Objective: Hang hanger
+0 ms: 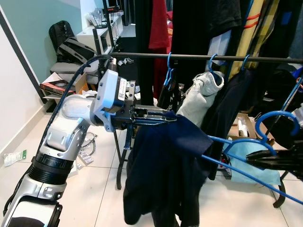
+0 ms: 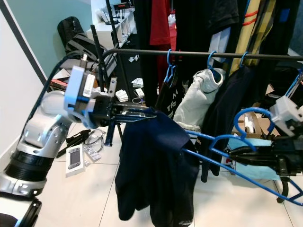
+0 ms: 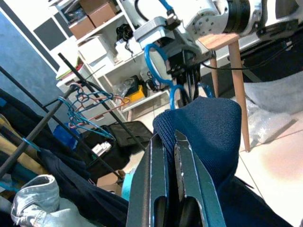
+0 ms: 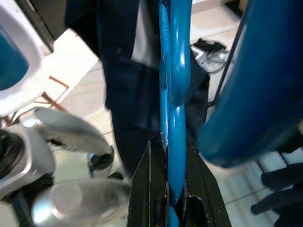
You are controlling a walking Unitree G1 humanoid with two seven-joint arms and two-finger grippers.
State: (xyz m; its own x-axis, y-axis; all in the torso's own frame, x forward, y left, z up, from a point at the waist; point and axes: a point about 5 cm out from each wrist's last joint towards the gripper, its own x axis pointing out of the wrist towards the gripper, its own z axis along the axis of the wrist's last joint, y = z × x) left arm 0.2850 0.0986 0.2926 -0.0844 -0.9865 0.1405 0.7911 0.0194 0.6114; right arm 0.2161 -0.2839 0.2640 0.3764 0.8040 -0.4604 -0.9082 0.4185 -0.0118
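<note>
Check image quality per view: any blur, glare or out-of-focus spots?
Left eye view: sharp, evenly lit; left tool and navy garment crisp. Right eye view: equally sharp. Left wrist view: bright, slight glare on floor, fingers soft. Right wrist view: blue hanger too close, defocused; background blurred.

Navy garment (image 1: 165, 175) hides the blue hanger's (image 1: 246, 163) far end; right pincer (image 1: 253, 157) body cut off at frame edge.
</note>
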